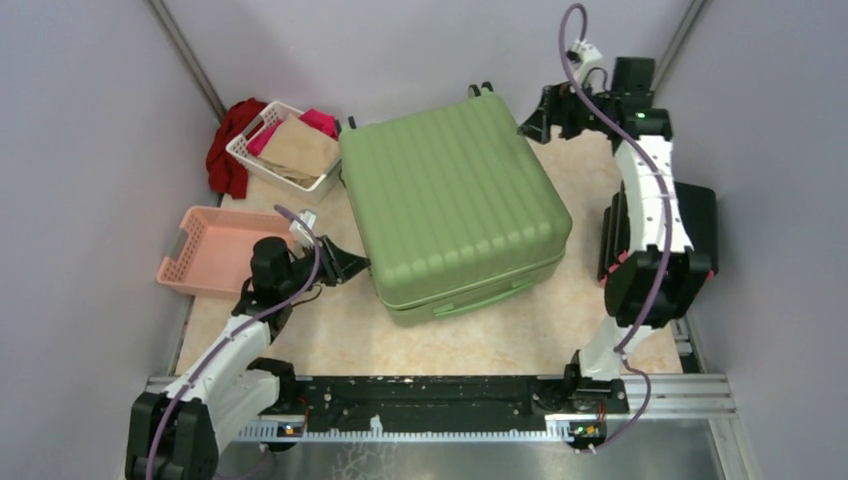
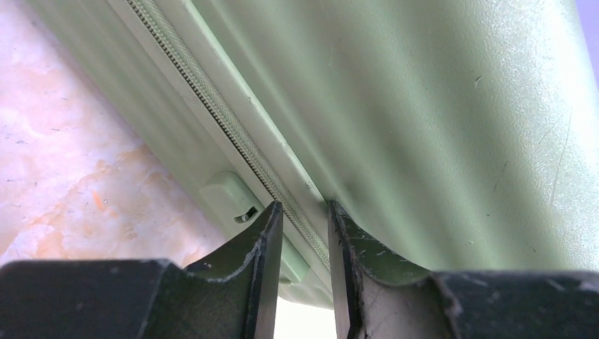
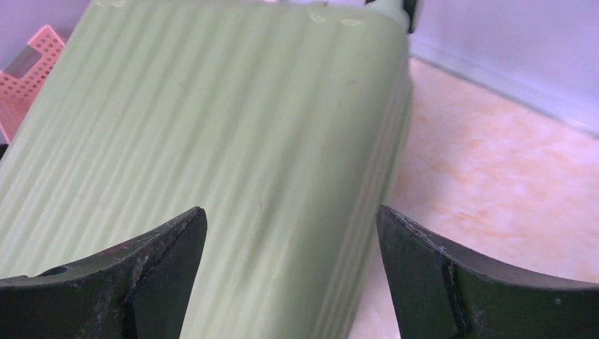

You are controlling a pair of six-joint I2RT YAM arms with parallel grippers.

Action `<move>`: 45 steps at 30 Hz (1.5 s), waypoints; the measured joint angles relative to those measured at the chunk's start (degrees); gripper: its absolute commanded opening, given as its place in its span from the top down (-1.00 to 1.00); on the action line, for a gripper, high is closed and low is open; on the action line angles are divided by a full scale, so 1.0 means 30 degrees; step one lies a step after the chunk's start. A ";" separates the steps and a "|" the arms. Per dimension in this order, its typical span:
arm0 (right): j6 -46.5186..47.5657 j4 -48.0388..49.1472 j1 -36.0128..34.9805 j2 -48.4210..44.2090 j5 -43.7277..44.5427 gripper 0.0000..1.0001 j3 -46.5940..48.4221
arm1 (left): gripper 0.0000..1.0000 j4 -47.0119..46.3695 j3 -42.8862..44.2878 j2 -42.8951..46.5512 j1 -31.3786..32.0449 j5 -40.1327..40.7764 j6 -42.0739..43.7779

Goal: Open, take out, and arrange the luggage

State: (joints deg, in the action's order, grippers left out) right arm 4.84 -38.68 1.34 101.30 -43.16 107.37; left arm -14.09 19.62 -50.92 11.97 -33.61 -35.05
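Has left hand (image 2: 305, 206), jaws narrow, astride the zip seam (image 2: 212, 106) of the closed luggage (image 1: 455, 205) on the bench (image 1: 330, 330); holds right hand (image 3: 289, 212) wide above its ribbed shell, gripping nothing.

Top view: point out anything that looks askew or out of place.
The suitcase lies closed but turned at an angle to the edges of the table. A red cloth spills over the left side of the white basket.

White-black arms (image 1: 645, 190), seemingly purple cables (image 1: 575, 60).
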 measured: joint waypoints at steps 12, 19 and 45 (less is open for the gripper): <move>0.6317 -0.4575 0.4160 -0.8823 -0.1639 -0.48 -0.4444 | 0.27 -0.2200 0.1100 -0.3300 0.4233 0.0619 -0.0255; 0.9231 -0.8313 0.4524 -1.0703 -0.1304 0.08 -0.7417 | 0.26 -0.4335 0.2113 -0.6149 0.6288 0.0255 -0.1093; 0.6492 -0.3286 0.4575 -1.3595 0.4743 0.07 -1.7828 | -0.02 -0.3337 0.3643 -0.4801 0.8167 0.3555 -0.0255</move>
State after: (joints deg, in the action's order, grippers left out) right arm 24.32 -48.53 15.07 60.51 -28.93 53.89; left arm -24.10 30.55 -65.32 36.47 -22.94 -35.81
